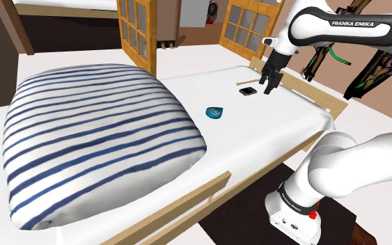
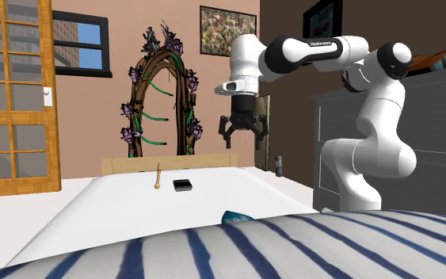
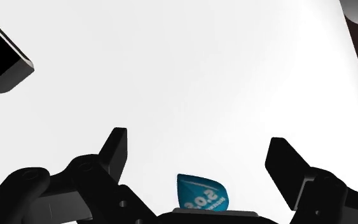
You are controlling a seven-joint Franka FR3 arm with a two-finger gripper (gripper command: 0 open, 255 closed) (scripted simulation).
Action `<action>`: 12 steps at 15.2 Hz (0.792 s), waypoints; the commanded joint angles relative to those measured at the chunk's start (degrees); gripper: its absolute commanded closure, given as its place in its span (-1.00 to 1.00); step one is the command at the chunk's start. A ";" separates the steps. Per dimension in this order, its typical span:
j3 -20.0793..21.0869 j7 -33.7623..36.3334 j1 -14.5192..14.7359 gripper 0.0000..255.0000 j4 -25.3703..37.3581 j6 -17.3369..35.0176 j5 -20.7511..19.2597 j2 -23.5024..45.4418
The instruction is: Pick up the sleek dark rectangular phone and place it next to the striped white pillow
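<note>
Gripper (image 1: 267, 85) open wide, nothing between the fingers, hovering over the white surface of the bed (image 1: 257, 136) near its wooden end board (image 2: 169, 164). Dark phone (image 1: 248, 90) lies flat below and to one side of the gripper, close to that board, with a wooden stick (image 1: 245, 81) alongside. Mid-surface sits a teal drop-shaped item (image 1: 215, 112), between phone and striped pillow (image 1: 97, 139); phone well apart from pillow. Room: glazed wooden doors (image 2: 11, 95), flowered twig arch (image 2: 162, 95), dark dresser (image 2: 395, 150) behind the arm
</note>
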 commanded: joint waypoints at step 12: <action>-23.33 -47.73 11.24 -1.00 16.99 10.17 6.17 30.49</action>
